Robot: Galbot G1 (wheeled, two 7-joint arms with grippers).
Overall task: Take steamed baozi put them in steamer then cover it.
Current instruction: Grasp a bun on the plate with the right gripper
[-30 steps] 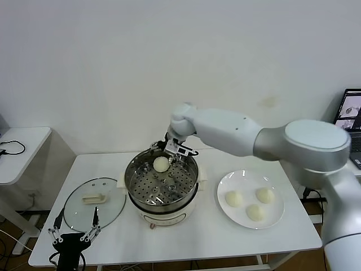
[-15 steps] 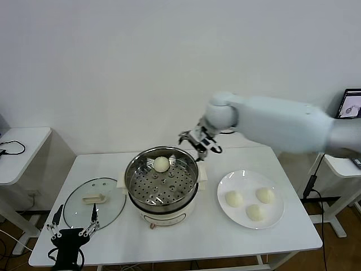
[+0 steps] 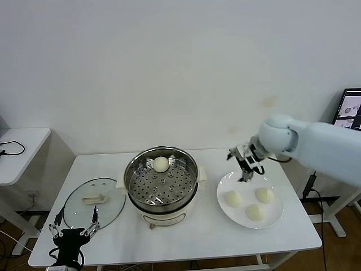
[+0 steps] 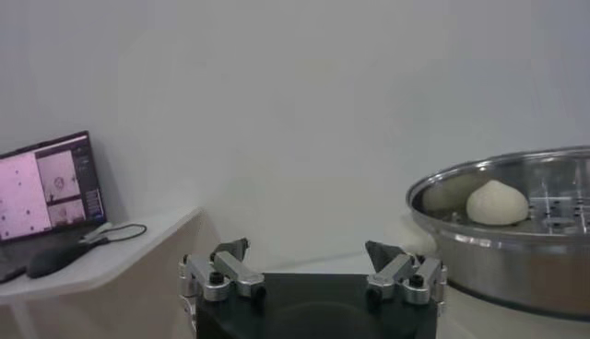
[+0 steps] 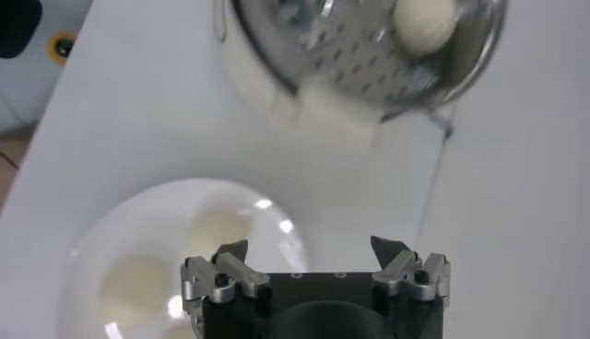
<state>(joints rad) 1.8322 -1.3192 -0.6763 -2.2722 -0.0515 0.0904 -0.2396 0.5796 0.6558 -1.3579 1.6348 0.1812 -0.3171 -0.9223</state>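
Right gripper [image 3: 245, 164] above plate [image 3: 276, 217] (jaws apart)

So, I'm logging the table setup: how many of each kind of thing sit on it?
Baozi: 4, one in the steamer, three on the plate
Steamer: 1
Glass lid: 1
Plate: 1
Total: 7

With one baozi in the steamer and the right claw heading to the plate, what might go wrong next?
1. The three baozi sit close together on the plate; the open right claw may nudge a neighbour while grabbing one.
2. The soft buns might dent if squeezed hard.
3. The steamer has a raised rim; a low carry might clip it.
The left claw waits by the glass lid.
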